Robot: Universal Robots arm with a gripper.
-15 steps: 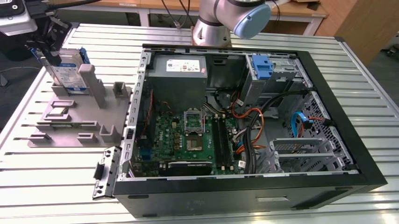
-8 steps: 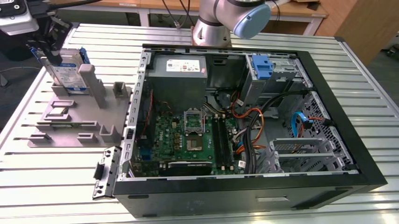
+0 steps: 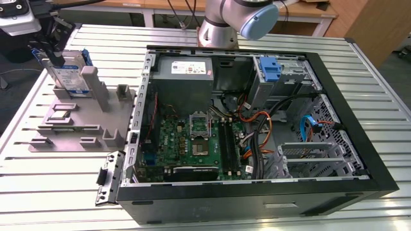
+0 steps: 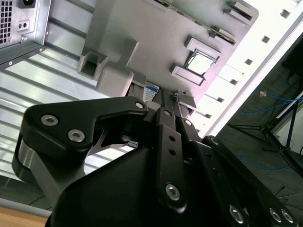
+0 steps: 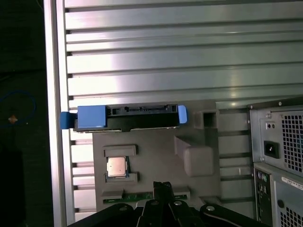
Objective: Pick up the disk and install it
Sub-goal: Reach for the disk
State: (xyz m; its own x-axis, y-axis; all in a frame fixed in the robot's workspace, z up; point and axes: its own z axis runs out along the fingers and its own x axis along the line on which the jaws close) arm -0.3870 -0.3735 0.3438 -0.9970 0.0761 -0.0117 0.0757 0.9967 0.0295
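Closed, empty jaws hover near the disk (image 5: 137, 118), standing edgewise in its fixture (image 5: 156, 158).

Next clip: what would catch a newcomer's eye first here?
The open computer case, green board and cables bared, sits mid-table in the exterior view. At that view's left the disk, blue-bracketed, stands on edge in a grey holder, the gripper right at its top.

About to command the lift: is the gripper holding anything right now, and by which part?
Nothing appears held. The disk stands on edge in the grey fixture, and the gripper hangs apart from it in the first wrist view.
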